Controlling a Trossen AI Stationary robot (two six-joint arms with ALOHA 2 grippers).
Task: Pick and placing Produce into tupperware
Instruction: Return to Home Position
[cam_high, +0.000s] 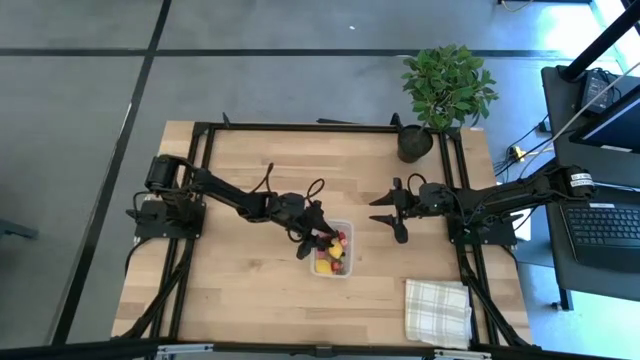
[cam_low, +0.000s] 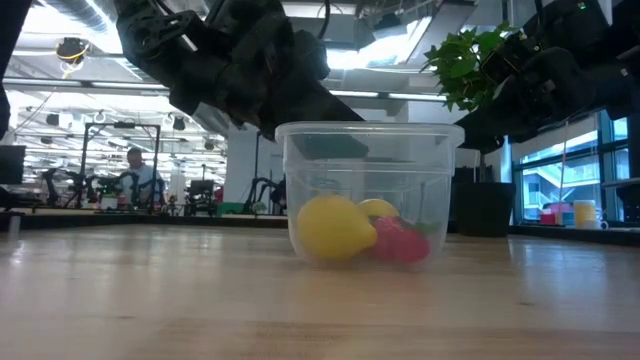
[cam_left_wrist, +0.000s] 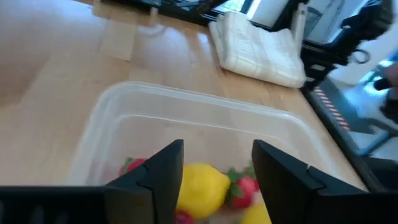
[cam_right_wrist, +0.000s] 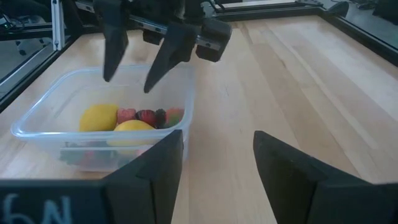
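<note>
The clear tupperware (cam_high: 346, 271) stands near the table's middle and holds the produce (cam_high: 331, 256). In it lie two yellow lemon-like pieces (cam_right_wrist: 99, 116) and several red, pink and dark berry-like bits (cam_right_wrist: 147, 116), resting on the tub's floor. My left gripper (cam_right_wrist: 127, 84) hangs open just above the tub's left part, slanting down. Nothing is between its fingers, and a lemon (cam_left_wrist: 202, 186) lies below the gap. My right gripper (cam_high: 396, 212) waits open to the right of the tub, clear of it.
A folded white checked cloth (cam_high: 437, 310) lies at the near right corner. A black plant pot (cam_high: 415, 142) with a green plant stands at the far right. Black frame rails (cam_high: 300, 127) run round the tabletop. Bare wood (cam_high: 250, 290) lies left and near of the tub.
</note>
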